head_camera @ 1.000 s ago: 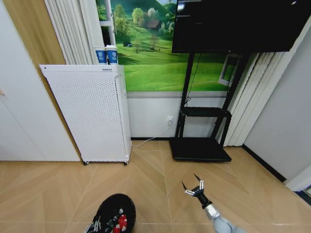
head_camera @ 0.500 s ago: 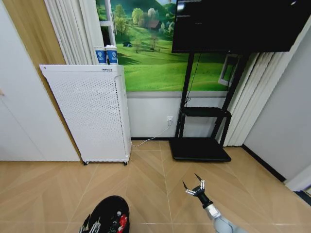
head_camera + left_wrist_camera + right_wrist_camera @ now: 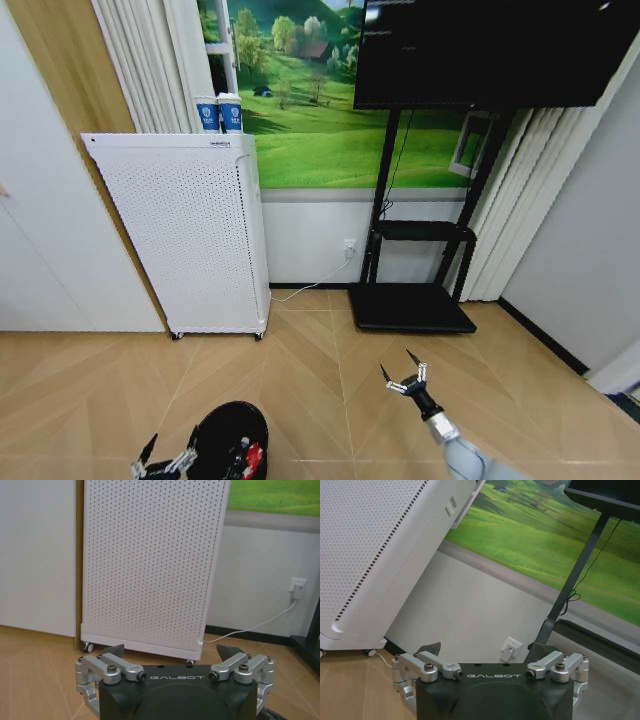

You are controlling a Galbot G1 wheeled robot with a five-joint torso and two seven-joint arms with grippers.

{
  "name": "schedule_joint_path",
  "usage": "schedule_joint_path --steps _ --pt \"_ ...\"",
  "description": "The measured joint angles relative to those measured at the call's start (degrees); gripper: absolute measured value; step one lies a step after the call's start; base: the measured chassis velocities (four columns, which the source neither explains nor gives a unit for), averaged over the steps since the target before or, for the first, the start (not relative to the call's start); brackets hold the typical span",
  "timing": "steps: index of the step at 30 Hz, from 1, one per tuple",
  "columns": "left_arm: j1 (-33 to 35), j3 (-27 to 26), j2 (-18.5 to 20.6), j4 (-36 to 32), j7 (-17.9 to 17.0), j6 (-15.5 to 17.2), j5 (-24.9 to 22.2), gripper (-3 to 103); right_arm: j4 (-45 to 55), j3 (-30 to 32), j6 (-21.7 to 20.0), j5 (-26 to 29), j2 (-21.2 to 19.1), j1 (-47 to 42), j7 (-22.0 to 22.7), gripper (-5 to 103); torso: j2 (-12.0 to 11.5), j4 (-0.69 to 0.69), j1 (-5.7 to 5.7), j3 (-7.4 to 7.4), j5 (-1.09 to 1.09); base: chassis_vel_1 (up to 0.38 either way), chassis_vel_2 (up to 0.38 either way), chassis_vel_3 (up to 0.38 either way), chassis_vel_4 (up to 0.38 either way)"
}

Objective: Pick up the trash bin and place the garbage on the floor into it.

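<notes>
Head view, trash bin: the black wire-mesh trash bin (image 3: 232,440) stands on the herringbone parquet floor (image 3: 300,380) at the near edge, in front of the white perforated appliance (image 3: 185,230).
Head view, garbage: a red-and-white wrapper (image 3: 251,458) lies inside the bin.
Head view, left gripper: the left gripper (image 3: 165,458) sits just beside the bin on its left, fingers spread apart, holding nothing.
Head view, right gripper: the right gripper (image 3: 405,375) hovers over bare floor well to the right of the bin, fingers apart and empty.
Head view, background: two blue-and-white cups (image 3: 219,112) stand on top of the appliance; a black TV stand (image 3: 415,270) is against the wall.
Left wrist view: the left gripper (image 3: 175,656) has its fingers wide apart, facing the white appliance (image 3: 150,565) and a wall socket (image 3: 298,587).
Right wrist view: the right gripper (image 3: 487,652) is also spread open, facing the wall, a socket (image 3: 508,647) and the stand's leg (image 3: 565,600).
</notes>
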Motion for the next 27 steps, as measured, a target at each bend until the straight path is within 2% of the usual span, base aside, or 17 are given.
schedule_joint_path --steps 6,19,23,27 --pt "1.3 -2.1 0.4 -1.6 0.5 -0.2 -0.8 100 1.1 0.7 0.0 0.8 -0.9 0.1 -0.2 100 1.1 0.00 0.36 0.74 0.00 0.000 0.000 0.000 0.000" --pt "1.9 -1.8 -0.9 -2.7 0.0 0.0 0.4 100 1.7 1.6 0.1 0.6 -1.1 -0.7 -0.3 100 4.4 0.00 1.34 3.05 0.01 0.000 0.000 0.000 0.000" --pt "1.9 -1.8 -1.2 -2.1 1.2 -1.4 0.3 100 2.0 1.5 0.1 1.1 -1.4 -0.7 -0.7 100 5.4 0.00 1.68 3.70 0.01 0.000 0.000 0.000 0.000" --pt "2.8 -2.2 -1.3 -2.5 1.7 0.6 -1.4 100 2.1 1.5 0.1 1.1 -1.4 -0.8 -0.8 100 5.7 0.00 1.78 3.91 0.01 0.000 0.000 0.000 0.000"
